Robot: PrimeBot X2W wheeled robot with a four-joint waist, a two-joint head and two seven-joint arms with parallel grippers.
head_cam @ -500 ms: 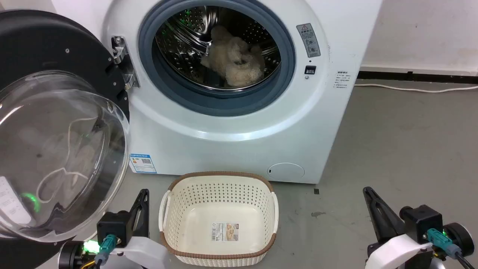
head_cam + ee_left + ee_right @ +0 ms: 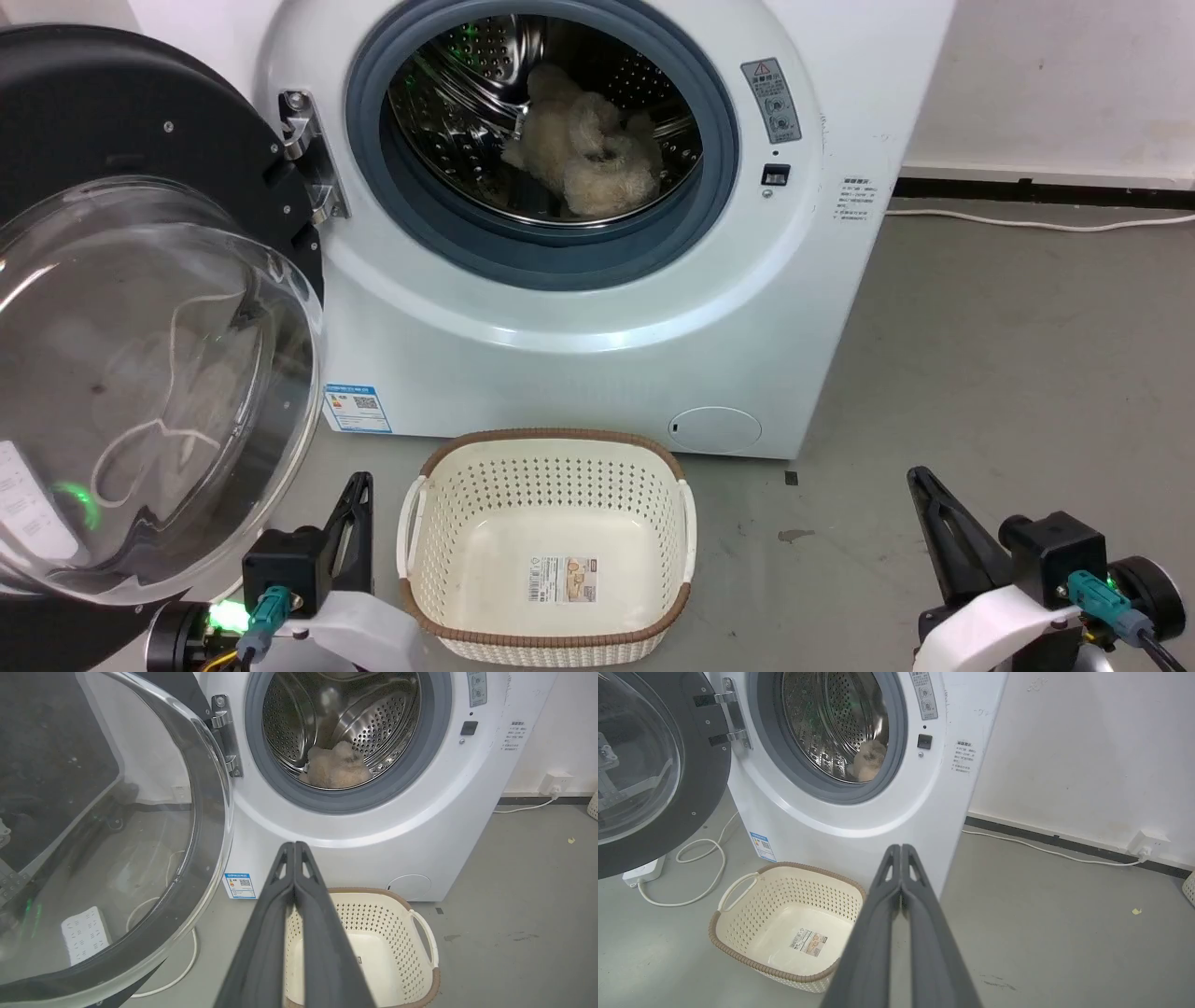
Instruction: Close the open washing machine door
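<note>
Washing machine door [image 2: 140,373] hangs wide open at the left of the white washer [image 2: 597,345], glass bowl bulging outward. Left gripper [image 2: 295,848] sits low near the door's lower edge, jaws pressed together, holding nothing. Right gripper [image 2: 901,850] is well apart from the door, jaws together, empty. Cream basket [image 2: 549,439] sits on the floor between the grippers. Beige fluffy item [image 2: 583,149] lies in the drum.

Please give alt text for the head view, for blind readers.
The washing machine door hangs wide open left of the white washer; a cream basket sits on the floor between the left gripper and right gripper.
</note>
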